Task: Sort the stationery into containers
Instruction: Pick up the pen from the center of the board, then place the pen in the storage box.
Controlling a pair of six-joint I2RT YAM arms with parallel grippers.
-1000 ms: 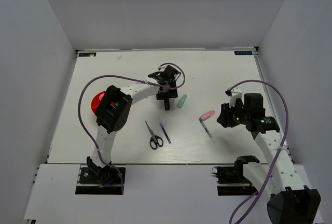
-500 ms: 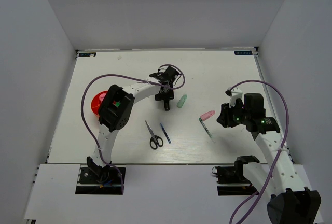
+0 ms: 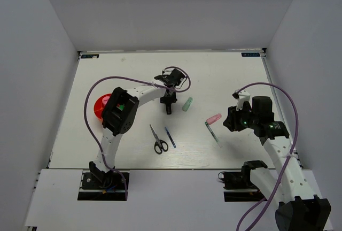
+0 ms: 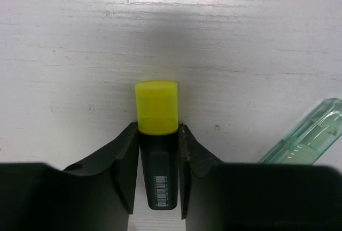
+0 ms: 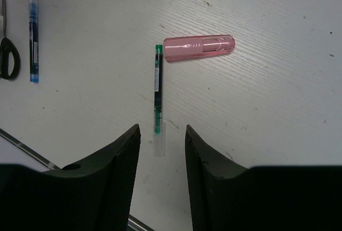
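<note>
The yellow-capped marker (image 4: pixel 157 151) lies flat on the worktop (image 3: pixel 128 76) near its middle, and the left jaws stand one on each side of its black barrel, their inner faces touching both flanks, so I judge it gripped but not yet lifted. Its long axis runs straight out from the wrist: the yellow cap points away, and the barrel end sits back between the jaws. The pale green highlighter (image 4: pixel 304 135) lies just beside it on the right, apart from the jaws and slanted.

The coming move turns on the red-orange cup (image 3: pixel 99 108). It sits well to the left of the marker, partly hidden behind the left arm's elbow, so that arm is much the nearer one for the carry.

The right jaws hang open and empty over the right of the worktop. The clear pen (image 5: pixel 158 89) lies ahead of their gap, its length running away from them. The pink highlighter (image 5: pixel 199 46) lies crosswise at its far tip.

The only marking is a barcode (image 4: pixel 162 185) on the marker barrel, its digits too small to read, and no brand shows
</note>
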